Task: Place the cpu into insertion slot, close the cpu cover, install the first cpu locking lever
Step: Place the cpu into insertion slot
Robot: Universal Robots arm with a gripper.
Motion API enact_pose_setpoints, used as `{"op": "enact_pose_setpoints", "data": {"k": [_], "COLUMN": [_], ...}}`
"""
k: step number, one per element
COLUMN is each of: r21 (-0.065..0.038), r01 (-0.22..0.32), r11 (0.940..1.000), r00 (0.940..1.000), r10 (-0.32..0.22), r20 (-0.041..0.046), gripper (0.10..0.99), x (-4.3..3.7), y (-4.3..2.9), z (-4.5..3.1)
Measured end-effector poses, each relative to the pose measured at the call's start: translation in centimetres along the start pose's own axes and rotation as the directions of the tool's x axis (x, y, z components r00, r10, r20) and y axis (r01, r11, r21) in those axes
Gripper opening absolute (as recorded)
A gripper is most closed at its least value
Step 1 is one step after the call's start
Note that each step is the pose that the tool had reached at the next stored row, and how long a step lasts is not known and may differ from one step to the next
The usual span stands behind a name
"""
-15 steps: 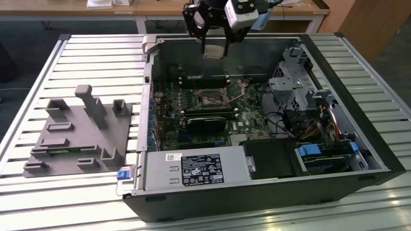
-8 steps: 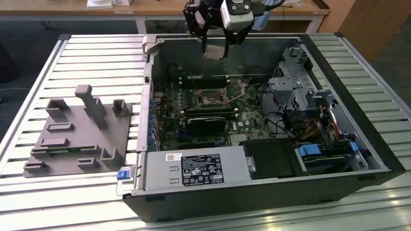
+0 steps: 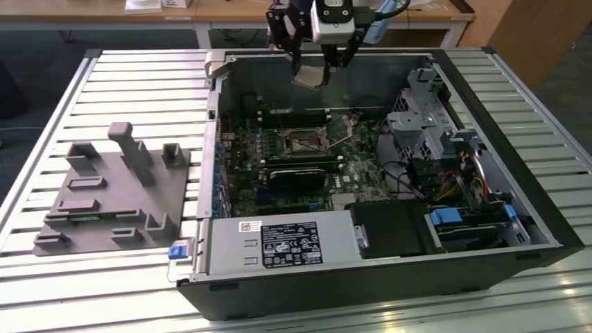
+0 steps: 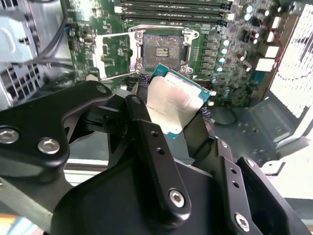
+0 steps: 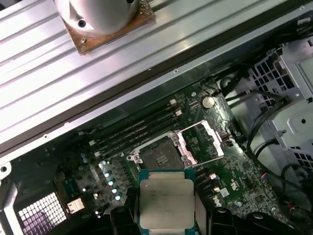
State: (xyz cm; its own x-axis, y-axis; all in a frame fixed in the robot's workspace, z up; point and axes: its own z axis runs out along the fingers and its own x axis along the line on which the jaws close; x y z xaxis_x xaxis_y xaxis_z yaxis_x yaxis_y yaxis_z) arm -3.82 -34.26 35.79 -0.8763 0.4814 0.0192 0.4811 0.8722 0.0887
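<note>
I am working over a slatted metal table (image 3: 138, 90), with a wooden desk (image 3: 231, 14) and grey floor behind it. An open computer case (image 3: 527, 229) lies on the slats. A grey moulded fixture (image 3: 116, 191) sits on the same table, well apart from the jaws on the exterior view's left.

The gripper (image 3: 317, 69) hangs over the far end of the case, and its jaws pinch the cpu (image 3: 312, 76) by two opposite edges. The chip is tilted and in the air, touching nothing but the black fingers (image 4: 142, 117).

The exterior view gives me the height. The green motherboard (image 3: 356, 163) lies well below the jaws, and the insertion slot (image 3: 303, 142) in it sits bare. It also shows the labelled power supply (image 3: 277, 243) at the case's near end, far from the jaws, and a metal drive cage (image 3: 421, 132) off to the exterior view's right.

In both wrist views I get the detail. The cpu's dull silver top (image 4: 178, 105) faces the camera, with a green rim around it. Beyond the jaws the slot (image 4: 164, 49) is a dark square recess with nothing in it. The cpu cover (image 4: 110, 54) is swung open and lies off to one side of the recess. In the first wrist view the chip (image 5: 167, 203) appears close to the slot (image 5: 159, 156), with the open cover (image 5: 203, 142) beside it and long memory slots (image 5: 137, 129) beyond it.
</note>
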Motion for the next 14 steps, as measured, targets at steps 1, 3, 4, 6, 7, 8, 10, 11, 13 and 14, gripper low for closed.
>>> {"op": "enact_pose_setpoints", "data": {"k": [1, 3, 4, 6, 7, 8, 10, 11, 13, 14], "r21": [0.0, -0.001, -0.002, -0.003, -0.003, -0.004, -0.005, -0.005, -0.007, -0.008], "r01": [-0.018, -0.055, -0.073, -0.108, -0.126, -0.145, -0.18, -0.198, -0.233, -0.25], "r11": [0.9998, 0.9985, 0.9974, 0.9941, 0.992, 0.9895, 0.9837, 0.9802, 0.9725, 0.9682], "r00": [0.9998, 0.9985, 0.9973, 0.9941, 0.992, 0.9894, 0.9835, 0.9801, 0.9723, 0.968], "r10": [0.018, 0.055, 0.073, 0.108, 0.126, 0.145, 0.18, 0.198, 0.233, 0.25], "r20": [0.0016, 0.0049, 0.0065, 0.0096, 0.0112, 0.0127, 0.0158, 0.0174, 0.0203, 0.0218], "gripper": [0.541, 0.541, 0.541, 0.541, 0.541, 0.541, 0.541, 0.541, 0.541, 0.541], "x": [0.0, 0.0, 0.0, 0.0, -0.01, 0.0, -0.01, -0.01, -0.01, -0.01], "y": [0.0, -0.01, -0.01, -0.01, -0.01, -0.02, -0.02, -0.02, -0.03, -0.03], "z": [0.02, 0.07, 0.09, 0.14, 0.17, 0.2, 0.25, 0.27, 0.33, 0.36]}}
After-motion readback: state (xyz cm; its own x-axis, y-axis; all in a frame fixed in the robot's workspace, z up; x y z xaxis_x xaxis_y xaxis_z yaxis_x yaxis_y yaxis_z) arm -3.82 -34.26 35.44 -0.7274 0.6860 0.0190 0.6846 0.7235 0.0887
